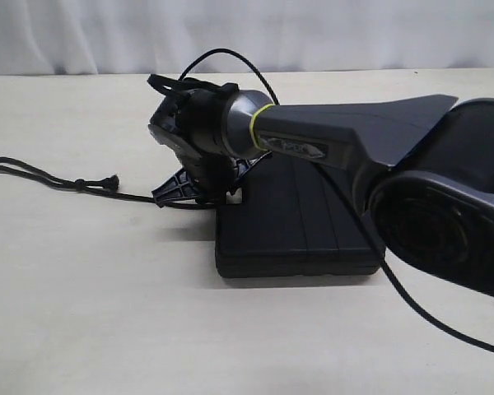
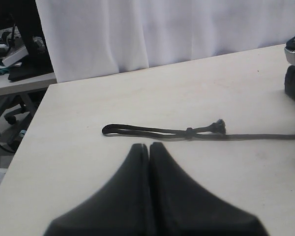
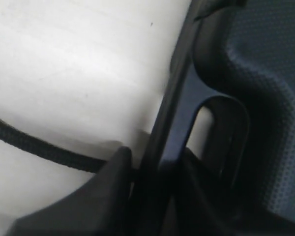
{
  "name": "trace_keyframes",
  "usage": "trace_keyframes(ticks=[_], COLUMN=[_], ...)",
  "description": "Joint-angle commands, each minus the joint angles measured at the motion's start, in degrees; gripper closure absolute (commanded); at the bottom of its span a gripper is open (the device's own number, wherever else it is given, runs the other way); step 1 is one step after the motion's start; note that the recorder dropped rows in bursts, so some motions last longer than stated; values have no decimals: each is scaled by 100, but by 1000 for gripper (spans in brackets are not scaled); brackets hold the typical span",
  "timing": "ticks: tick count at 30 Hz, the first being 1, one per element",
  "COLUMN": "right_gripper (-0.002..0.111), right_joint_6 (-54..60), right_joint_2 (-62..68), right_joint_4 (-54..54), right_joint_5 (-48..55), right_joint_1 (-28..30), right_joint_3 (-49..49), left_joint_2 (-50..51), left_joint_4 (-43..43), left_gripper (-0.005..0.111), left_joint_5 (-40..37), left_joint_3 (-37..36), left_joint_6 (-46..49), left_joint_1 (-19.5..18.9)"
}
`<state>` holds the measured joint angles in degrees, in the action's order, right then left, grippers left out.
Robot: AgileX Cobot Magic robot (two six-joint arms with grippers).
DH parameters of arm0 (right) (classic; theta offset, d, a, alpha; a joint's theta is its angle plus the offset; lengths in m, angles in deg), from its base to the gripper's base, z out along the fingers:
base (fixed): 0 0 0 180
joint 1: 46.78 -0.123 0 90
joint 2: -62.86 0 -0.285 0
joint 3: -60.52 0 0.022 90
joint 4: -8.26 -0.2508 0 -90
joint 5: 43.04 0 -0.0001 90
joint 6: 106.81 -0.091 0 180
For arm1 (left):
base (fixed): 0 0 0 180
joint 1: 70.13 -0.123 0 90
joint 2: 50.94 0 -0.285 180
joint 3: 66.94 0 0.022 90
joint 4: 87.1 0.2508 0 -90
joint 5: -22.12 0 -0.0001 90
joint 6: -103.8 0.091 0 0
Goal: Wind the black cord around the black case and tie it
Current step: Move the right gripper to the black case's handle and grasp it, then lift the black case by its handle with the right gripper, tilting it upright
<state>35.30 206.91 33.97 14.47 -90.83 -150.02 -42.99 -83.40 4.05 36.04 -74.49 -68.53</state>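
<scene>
The black case [image 1: 300, 222] lies about mid-desk [image 1: 82, 313]. The right tool [image 3: 150, 164] seemingly straddles its handle rim, where the black cord [image 3: 39, 147] comes in from the desk's left side; whether it is clamped I cannot tell. The left tool [image 2: 149, 147] is clenched, empty.

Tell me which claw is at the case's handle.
The right claw, low at the handle of the black case beside the black cord. The left claw, shut, faces the cord's looped end.

The left gripper [image 2: 149, 146], jaws pressed together, hangs over the table [image 2: 78, 162]. Just beyond it the cord [image 2: 152, 130] lies doubled and knotted, trailing sideways.
</scene>
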Motion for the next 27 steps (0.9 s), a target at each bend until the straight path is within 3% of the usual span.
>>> trace_keyframes(ticks=[1,14,16,27], right_gripper=[95,98,104,104], right_joint_6=[100,280,316,572], right_joint_2=[-33,-543,-690,-1574], right_joint_4=[88,72,72,94], right_joint_5=[-133,477,607,856], right_joint_1=[22,22,9,-28], right_joint_3=[-20,-20,-20,-20], left_joint_2=[-16,-16,-16,-16], left_joint_4=[-27,-27,-27,-27], left_gripper=[107,107,107,107], left_joint_5=[37,37,37,37], left_joint_3=[-20,-20,-20,-20], left_joint_6=[-29,-29,-29,-29], left_joint_1=[42,42,42,42])
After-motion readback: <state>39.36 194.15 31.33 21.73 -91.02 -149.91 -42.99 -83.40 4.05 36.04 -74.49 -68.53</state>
